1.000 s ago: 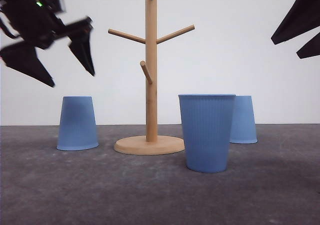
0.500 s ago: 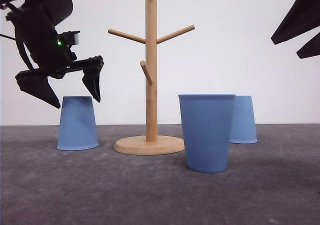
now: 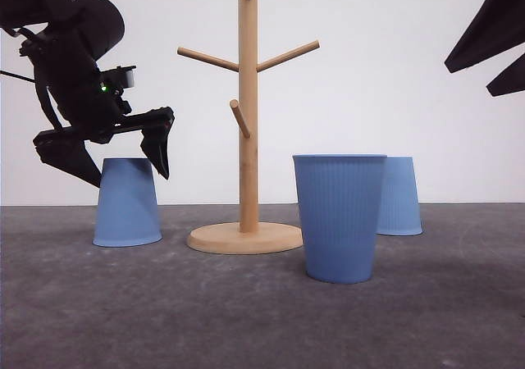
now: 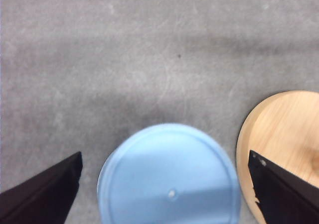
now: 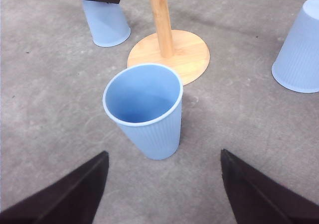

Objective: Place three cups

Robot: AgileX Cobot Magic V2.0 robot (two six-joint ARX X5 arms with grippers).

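Note:
Three light-blue ribbed cups stand on the grey table. One cup [image 3: 127, 209] is upside down at the left. My left gripper [image 3: 130, 180] is open, its fingertips level with that cup's top, one on each side. In the left wrist view the cup's flat base [image 4: 169, 184] lies between the dark fingers [image 4: 45, 194]. An upright cup [image 3: 340, 217] stands in front at centre right, and it sits ahead of my open right gripper [image 5: 164, 153] in the right wrist view. Partly hidden behind it is another upside-down cup [image 3: 404, 195]. The right gripper [image 3: 468, 77] hangs high at the right.
A wooden cup tree [image 3: 247, 107] with angled pegs stands on a round base [image 3: 244, 238] between the left cup and the upright cup. Its base [image 4: 284, 129] lies close to the left gripper's finger. A white wall closes off the back.
My left gripper has come down from above and turned, so that its open fingers now flank the top of the left cup. The right gripper and the cups have not moved.

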